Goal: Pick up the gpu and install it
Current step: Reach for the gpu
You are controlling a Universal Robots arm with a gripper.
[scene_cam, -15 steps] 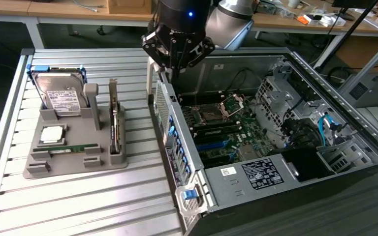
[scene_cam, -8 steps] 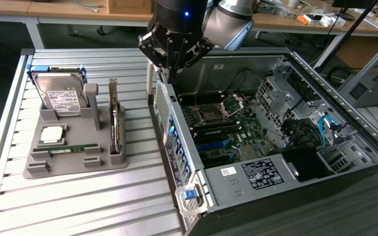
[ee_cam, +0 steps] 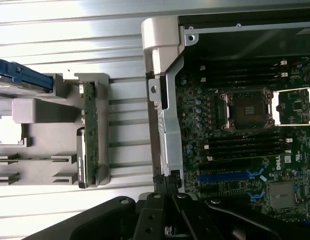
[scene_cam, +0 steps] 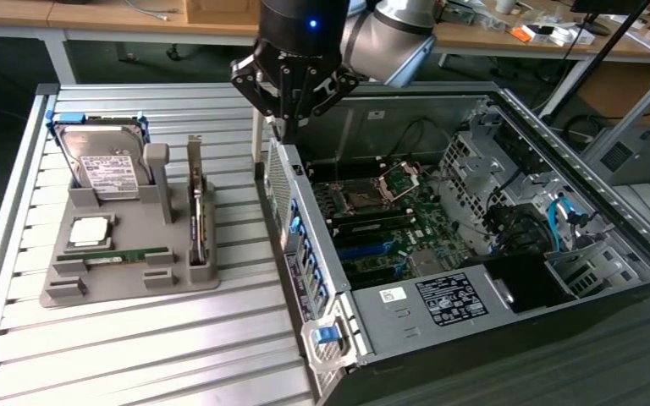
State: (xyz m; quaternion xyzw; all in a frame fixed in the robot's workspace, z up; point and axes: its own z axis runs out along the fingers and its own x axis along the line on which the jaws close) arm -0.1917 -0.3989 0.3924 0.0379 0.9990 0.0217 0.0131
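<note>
The gpu (scene_cam: 197,210) is a thin dark card with a silvery bracket. It stands on edge in a slot of the grey holder (scene_cam: 133,292), to the exterior view's left of the open computer case (scene_cam: 337,338). In the wrist view the gpu (ee_cam: 89,131) appears as a narrow green-edged strip. My gripper (scene_cam: 285,127) hangs above the case's back wall, to the exterior view's right of the card and apart from it. Its fingers (ee_cam: 171,187) are shut together with nothing between them.
The holder also carries a hard drive (scene_cam: 104,166), a square processor (scene_cam: 88,230) and a memory stick (scene_cam: 128,254). Inside the case lies the motherboard (scene_cam: 382,228) with its blue slots (ee_cam: 227,176). The case stands on a ribbed metal table (scene_cam: 133,364).
</note>
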